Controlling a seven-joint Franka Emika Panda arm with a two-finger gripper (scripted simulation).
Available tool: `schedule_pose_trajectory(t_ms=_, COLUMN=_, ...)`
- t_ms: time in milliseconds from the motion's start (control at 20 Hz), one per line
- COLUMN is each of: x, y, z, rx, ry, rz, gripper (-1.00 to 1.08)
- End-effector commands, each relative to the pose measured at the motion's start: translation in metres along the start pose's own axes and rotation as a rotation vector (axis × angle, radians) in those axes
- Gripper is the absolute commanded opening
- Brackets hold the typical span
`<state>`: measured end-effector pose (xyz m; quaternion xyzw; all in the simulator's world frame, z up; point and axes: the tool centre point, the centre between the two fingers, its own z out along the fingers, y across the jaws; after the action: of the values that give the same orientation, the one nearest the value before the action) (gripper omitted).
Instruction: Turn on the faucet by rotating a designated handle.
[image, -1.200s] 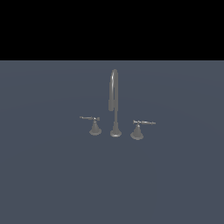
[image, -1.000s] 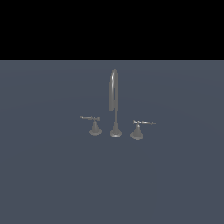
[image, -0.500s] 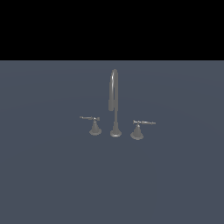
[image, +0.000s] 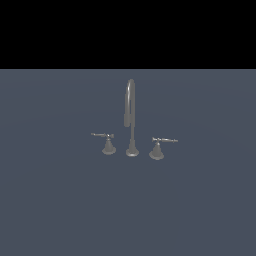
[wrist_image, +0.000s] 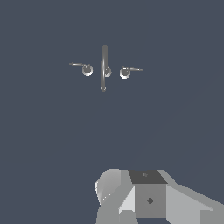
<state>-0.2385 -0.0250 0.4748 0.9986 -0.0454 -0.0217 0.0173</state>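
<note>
The small grey metal faucet (image: 131, 120) with tall gooseneck spout stands mid-surface, its designated grey lever handle (image: 159, 146) at 3 o'clock of the spout, bar pointing outward for approach, while the gripper (wrist_image: 144, 197) sits well apart, finger state indeterminate.

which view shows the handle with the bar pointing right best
The exterior view: the small grey metal lever handle shows side-on, cone base and thin bar distinct, beside the tall gooseneck spout. The wrist view sees it from above, small, its base a mere disc.
</note>
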Motion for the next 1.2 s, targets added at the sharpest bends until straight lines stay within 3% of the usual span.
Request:
schedule_pose_trajectory(t_ms=0, x=0.007, y=0.003, z=0.004, rx=-0.02, ry=-0.006, rz=0.035, gripper=-1.0)
schedule_pose_trajectory(t_ms=1150, x=0.111, y=0.061, z=0.096, rx=-0.311, ry=-0.035, rz=0.544, gripper=-1.0)
